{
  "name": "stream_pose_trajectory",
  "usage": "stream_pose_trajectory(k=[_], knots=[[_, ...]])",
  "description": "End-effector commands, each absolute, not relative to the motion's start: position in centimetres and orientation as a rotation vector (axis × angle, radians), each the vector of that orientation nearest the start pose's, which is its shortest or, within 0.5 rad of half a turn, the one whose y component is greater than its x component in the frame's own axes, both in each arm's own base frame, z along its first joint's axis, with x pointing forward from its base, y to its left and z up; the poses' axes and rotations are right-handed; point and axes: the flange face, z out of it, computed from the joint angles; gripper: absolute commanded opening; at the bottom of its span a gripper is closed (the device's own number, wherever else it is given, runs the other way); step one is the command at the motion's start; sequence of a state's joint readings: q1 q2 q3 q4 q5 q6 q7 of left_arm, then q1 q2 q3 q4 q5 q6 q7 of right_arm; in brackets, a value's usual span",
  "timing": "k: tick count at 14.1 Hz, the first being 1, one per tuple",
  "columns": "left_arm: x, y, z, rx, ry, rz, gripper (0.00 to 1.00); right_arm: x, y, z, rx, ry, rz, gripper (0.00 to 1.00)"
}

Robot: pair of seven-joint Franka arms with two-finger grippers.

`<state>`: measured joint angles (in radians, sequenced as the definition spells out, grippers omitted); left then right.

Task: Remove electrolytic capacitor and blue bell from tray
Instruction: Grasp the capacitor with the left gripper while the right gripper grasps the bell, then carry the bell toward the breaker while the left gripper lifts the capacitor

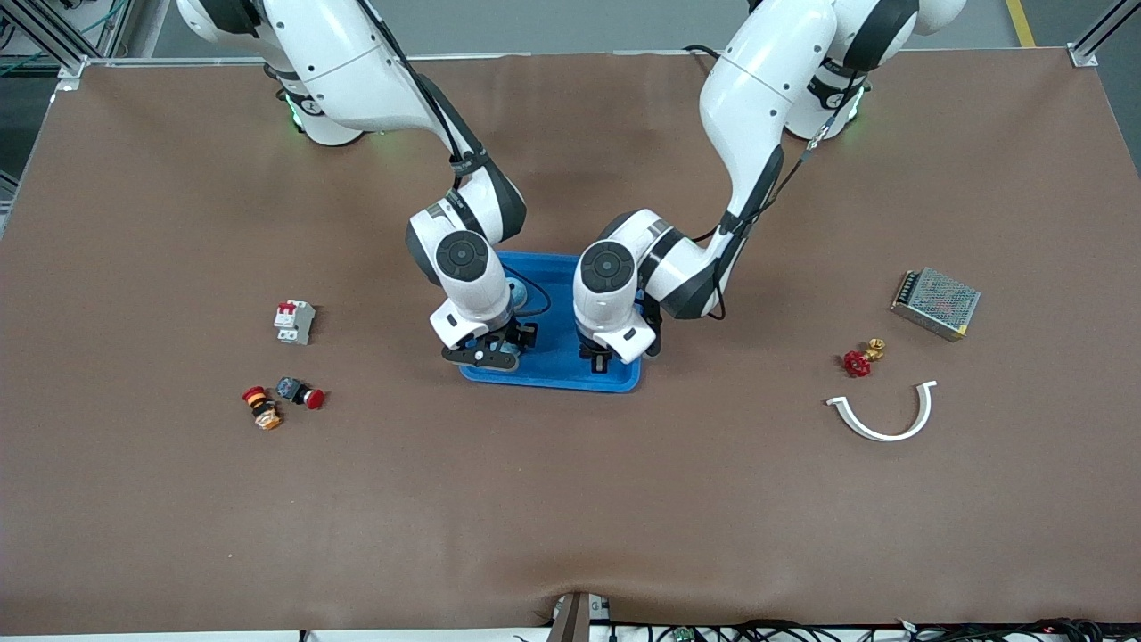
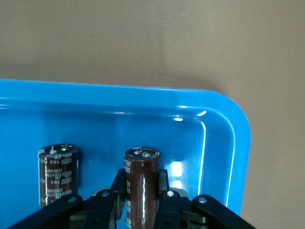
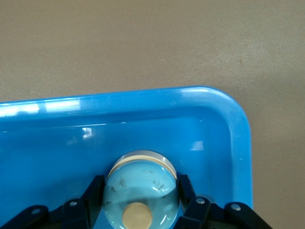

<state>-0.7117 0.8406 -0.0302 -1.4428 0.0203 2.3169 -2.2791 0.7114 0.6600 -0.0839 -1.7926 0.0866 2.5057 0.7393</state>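
Note:
A blue tray (image 1: 553,373) lies at the middle of the table. My left gripper (image 1: 604,359) is down in it, shut on a dark brown capacitor (image 2: 141,167) lying on its side near a tray corner (image 2: 224,143); its fingers (image 2: 163,183) press both sides of the can. A second brown capacitor (image 2: 58,174) lies beside it in the tray. My right gripper (image 1: 488,355) is down at the tray's other end, shut on a shiny domed bell (image 3: 141,183) with a cream button on top. Black fingers (image 3: 185,187) clasp the dome's two sides.
Toward the right arm's end lie a white-and-red breaker (image 1: 293,321), a black-and-red push button (image 1: 299,392) and an orange-and-red one (image 1: 261,407). Toward the left arm's end lie a metal power supply (image 1: 935,302), a red valve (image 1: 861,358) and a white curved clip (image 1: 885,415).

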Motion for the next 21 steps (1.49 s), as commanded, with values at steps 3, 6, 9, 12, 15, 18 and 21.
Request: stream_pose_trajectory(k=[3,6,9,12,15,18,21], knots=[[53.6,-49.1,22.8,-2.305,-2.142,-0.033,0.0,53.8,38.8,23.8,-3.125,0.232,0.009,0.38],[52.4,-49.3,26.7,-2.45,-1.892,0.024,0.0,55.2,34.8,29.7,-3.143,0.042,0.09,0.38],[52.1,-48.6,29.1,-2.578,-1.658,0.073,0.0,56.8,28.8,35.8,-3.124,-0.184,0.134,0.37],[51.8,-46.5,31.0,-2.679,-1.318,0.171,0.0,57.9,20.8,39.8,-3.098,-0.36,0.203,0.35],[51.6,-44.5,31.5,-2.73,-1.041,0.247,0.0,57.3,13.5,40.8,-3.126,-0.6,0.201,0.34],[51.6,-40.7,32.4,-2.794,-0.804,0.293,0.0,57.6,5.0,40.3,-3.08,-0.739,0.213,0.32],[50.5,-36.7,33.9,-2.903,-0.589,0.273,0.0,56.9,-2.4,37.1,-3.031,-0.868,0.175,0.33]])
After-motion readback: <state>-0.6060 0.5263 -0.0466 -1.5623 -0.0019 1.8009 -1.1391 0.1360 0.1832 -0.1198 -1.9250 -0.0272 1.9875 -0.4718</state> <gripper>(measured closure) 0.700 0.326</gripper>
